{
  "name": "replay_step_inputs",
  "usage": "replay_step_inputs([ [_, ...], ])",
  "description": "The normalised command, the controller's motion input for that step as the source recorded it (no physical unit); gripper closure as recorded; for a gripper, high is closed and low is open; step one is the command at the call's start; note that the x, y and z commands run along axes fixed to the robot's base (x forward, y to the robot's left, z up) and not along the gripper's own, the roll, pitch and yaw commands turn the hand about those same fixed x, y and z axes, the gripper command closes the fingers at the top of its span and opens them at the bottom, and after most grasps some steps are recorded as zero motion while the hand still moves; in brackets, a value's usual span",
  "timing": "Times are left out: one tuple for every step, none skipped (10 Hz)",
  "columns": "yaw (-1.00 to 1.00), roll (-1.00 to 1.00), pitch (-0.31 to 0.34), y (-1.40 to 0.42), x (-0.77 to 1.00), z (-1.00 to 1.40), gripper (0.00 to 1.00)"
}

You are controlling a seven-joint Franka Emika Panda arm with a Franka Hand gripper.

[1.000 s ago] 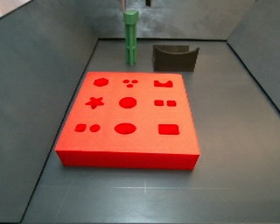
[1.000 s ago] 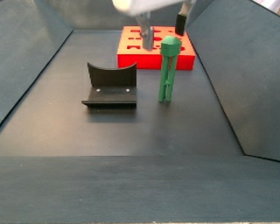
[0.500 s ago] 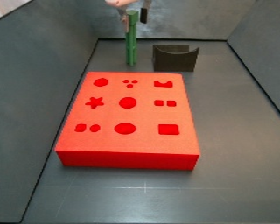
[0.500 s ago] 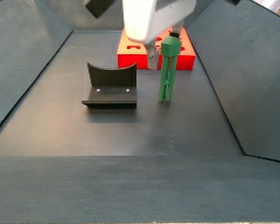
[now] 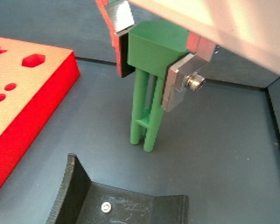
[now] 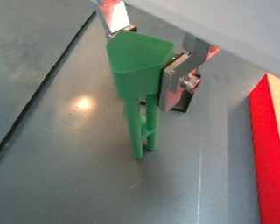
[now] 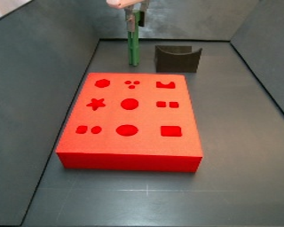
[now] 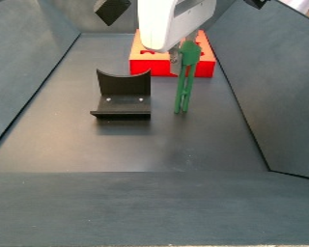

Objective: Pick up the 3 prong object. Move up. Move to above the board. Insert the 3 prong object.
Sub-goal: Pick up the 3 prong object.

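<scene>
Gripping the head of the green peg [image 5: 146,96], the gripper [image 5: 157,59] has its silver fingers [image 5: 181,80] closed against both sides of the head, as both wrist views show. One peg stands upright with its prongs on the grey floor, near the single red board [image 7: 130,118] and the single dark holder [image 8: 123,94]. In a side view the arm reaches straight down over the peg [image 8: 184,82], just beside the board's [image 8: 209,60] edge.

dark grey u-shaped holder [image 8: 121,95] rests on the dark floor [image 8: 144,145], open side up
</scene>
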Motion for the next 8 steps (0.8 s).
replay_step_inputs([
  [0.00,0.05,0.000,-0.08,0.00,0.00,1.00],
  [0.01,0.06,0.000,-0.11,0.00,0.00,1.00],
  [0.00,0.00,0.000,0.00,0.00,0.00,1.00],
  [0.00,0.00,0.000,0.00,0.00,0.00,1.00],
  [0.00,0.00,0.000,0.00,0.00,0.00,1.00],
  [0.00,0.00,0.000,0.00,0.00,0.00,1.00],
  [0.00,0.00,0.000,0.00,0.00,0.00,1.00],
  [0.00,0.00,0.000,0.00,0.00,0.00,1.00],
])
